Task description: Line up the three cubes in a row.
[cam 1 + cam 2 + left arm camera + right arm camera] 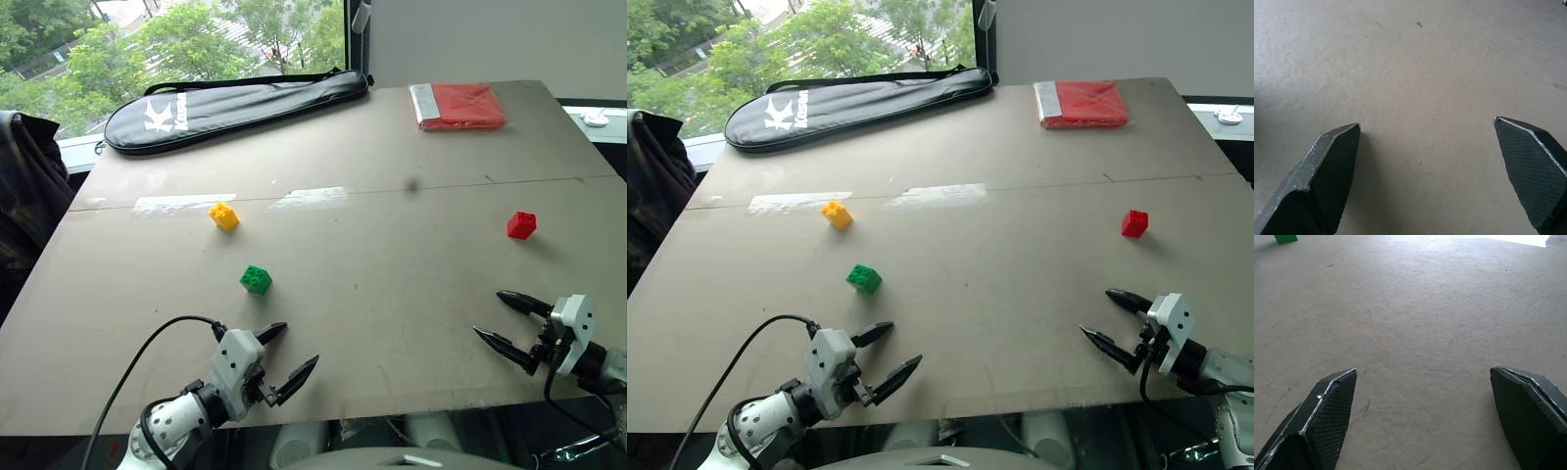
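Three studded cubes lie apart on the brown table (pixel 392 255). The yellow cube (pixel 224 216) is left of centre, and the green cube (pixel 256 279) sits a little nearer and to its right. Far off on the right side lies the red cube (pixel 521 225). My left gripper (pixel 296 351) hovers open over the near edge, short of the green cube, nothing between its fingers (pixel 1332 166). Near the front right, my right gripper (pixel 499 317) is open too, well short of the red cube. The green cube (pixel 1286 238) also appears in a corner of the right wrist view.
A long black racket bag (pixel 235 103) lies along the table's far left edge. A flat red cloth packet (pixel 458 106) rests at the far right. A dark garment (pixel 24 186) hangs beyond the left edge. The table's front edge runs just under both grippers.
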You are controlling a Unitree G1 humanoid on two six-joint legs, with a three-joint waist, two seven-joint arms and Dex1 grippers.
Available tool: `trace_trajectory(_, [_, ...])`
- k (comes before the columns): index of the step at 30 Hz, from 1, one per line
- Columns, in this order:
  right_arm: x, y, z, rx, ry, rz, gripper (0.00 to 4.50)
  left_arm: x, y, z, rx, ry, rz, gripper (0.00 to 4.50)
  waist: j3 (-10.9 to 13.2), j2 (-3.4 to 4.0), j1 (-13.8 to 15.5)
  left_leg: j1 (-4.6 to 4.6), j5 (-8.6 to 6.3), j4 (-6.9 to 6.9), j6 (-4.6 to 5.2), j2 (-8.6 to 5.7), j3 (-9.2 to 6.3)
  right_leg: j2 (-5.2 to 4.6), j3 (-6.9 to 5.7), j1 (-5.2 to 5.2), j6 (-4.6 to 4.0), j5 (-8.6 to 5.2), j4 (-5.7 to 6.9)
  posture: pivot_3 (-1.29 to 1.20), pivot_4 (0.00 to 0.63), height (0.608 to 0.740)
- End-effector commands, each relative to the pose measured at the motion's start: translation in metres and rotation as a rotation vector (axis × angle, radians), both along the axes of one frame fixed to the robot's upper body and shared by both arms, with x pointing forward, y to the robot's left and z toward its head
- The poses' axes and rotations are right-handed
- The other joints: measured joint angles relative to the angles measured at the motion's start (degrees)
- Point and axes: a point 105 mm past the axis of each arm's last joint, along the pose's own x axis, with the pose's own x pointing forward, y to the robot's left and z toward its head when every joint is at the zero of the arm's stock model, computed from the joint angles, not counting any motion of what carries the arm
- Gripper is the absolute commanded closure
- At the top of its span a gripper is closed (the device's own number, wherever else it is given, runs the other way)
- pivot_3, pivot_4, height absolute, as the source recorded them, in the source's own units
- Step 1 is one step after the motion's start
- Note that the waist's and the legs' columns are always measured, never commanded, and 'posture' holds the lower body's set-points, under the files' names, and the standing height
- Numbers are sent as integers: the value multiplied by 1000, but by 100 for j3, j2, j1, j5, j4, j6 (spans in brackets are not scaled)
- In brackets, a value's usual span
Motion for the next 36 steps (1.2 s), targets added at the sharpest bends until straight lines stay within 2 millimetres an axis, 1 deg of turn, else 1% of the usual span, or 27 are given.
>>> trace_trajectory(1, [4, -2, 5, -13, -20, 7, 0, -12, -2, -13, 11, 72, 4, 42, 0, 0, -3, 0, 0, 0, 0, 0, 0, 0, 0, 0, 0, 0, 0, 0, 150, 701])
trace_trajectory(4, [7, -4, 6, -21, -27, 5, 0, -10, -4, -9, 4, 64, 12, 42, 3, -6, -11, 0, 0, 0, 0, 0, 4, 1, 4, 0, 0, 0, 1, 0, 150, 701])
trace_trajectory(8, [9, -4, 6, -22, -30, 3, 0, -8, -8, -8, 3, 59, 9, 42, 3, -5, -3, 2, 0, 1, 0, 0, 1, 3, -1, 0, 0, 1, 1, 0, 150, 701])
trace_trajectory(13, [9, -3, 4, -22, -28, 4, 0, -7, -8, -7, 7, 62, 9, 42, 2, -3, 18, 2, 0, 5, 1, -3, 1, 2, -1, 1, 0, 1, 2, 0, 150, 701])
trace_trajectory(23, [6, -3, -1, -21, -19, 4, 0, -11, -3, -12, 19, 84, 0, 42, -3, 0, 15, 3, 1, 7, 1, -4, 1, 2, 0, 2, -1, 1, 4, 0, 150, 701])
trace_trajectory(31, [5, -3, -3, -22, -22, -5, 0, -12, 0, -19, 26, 99, -20, 42, -13, 2, 10, 4, 1, 7, 1, -4, 3, 3, 2, 2, -1, 2, 4, 0, 150, 701])
trace_trajectory(36, [2, -6, -3, -33, -21, -18, 0, -12, 1, -23, 28, 101, -33, 42, -21, 0, 10, 5, 1, 6, 1, -3, 3, 3, 2, 6, -1, 2, 5, 0, 150, 701])
